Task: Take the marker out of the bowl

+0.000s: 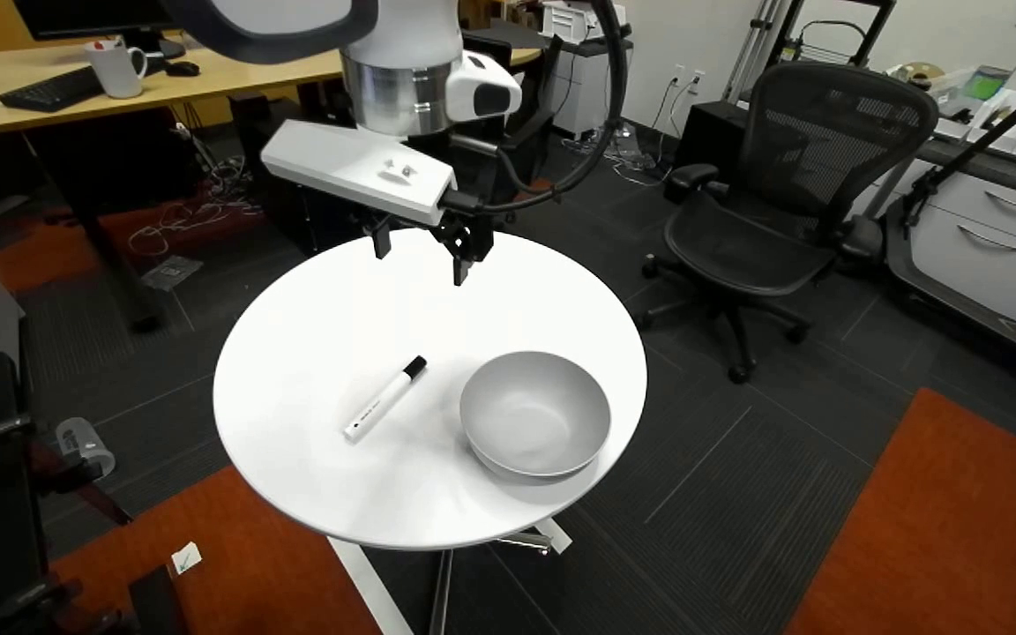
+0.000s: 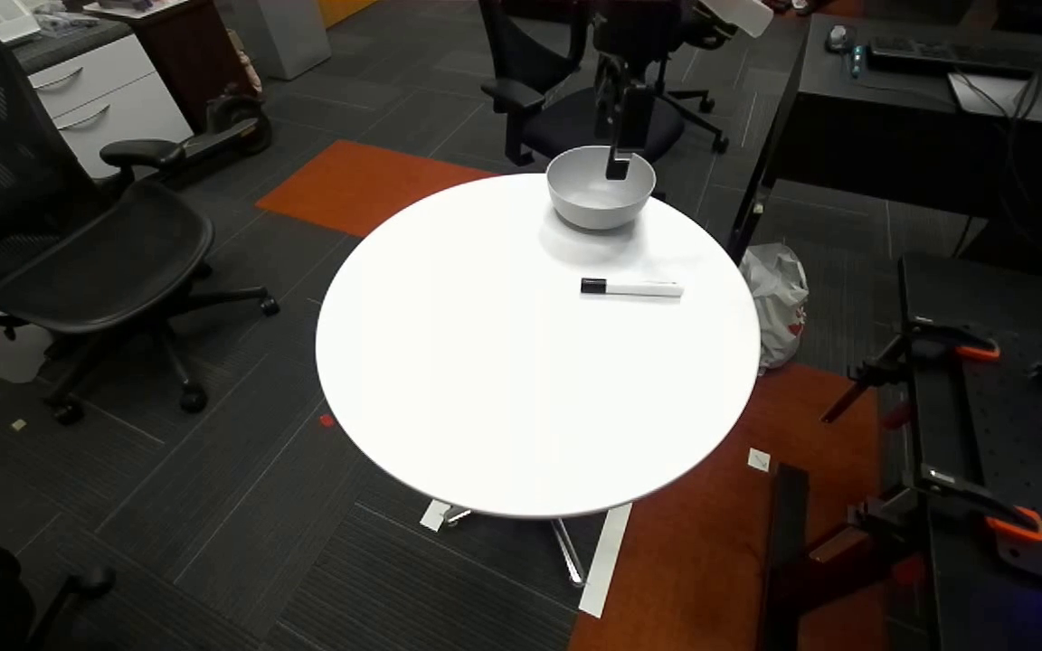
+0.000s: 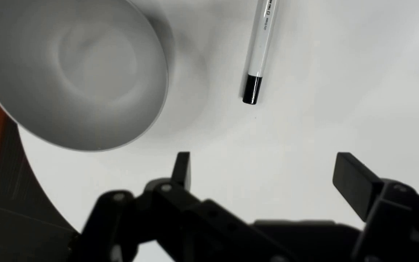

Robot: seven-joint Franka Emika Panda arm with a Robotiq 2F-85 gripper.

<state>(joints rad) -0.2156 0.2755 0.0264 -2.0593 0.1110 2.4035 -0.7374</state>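
Though near the bowl (image 1: pixel 534 414), marker (image 1: pixel 385 399) lower, well apart from the hand (image 1: pixel 421 265).

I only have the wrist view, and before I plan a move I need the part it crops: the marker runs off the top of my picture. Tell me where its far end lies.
Observer: The white end of the marker rests on the table; both exterior views show it.

Operator: Good. Now give me my height.

Observer: In an exterior view the gripper hangs well above the table, its fingers not touching it.

Operator: Last, the bowl: I'm looking straight into it, so report how it stands.

Observer: It sits upright on the table; both exterior views show it from the side, outer wall included.
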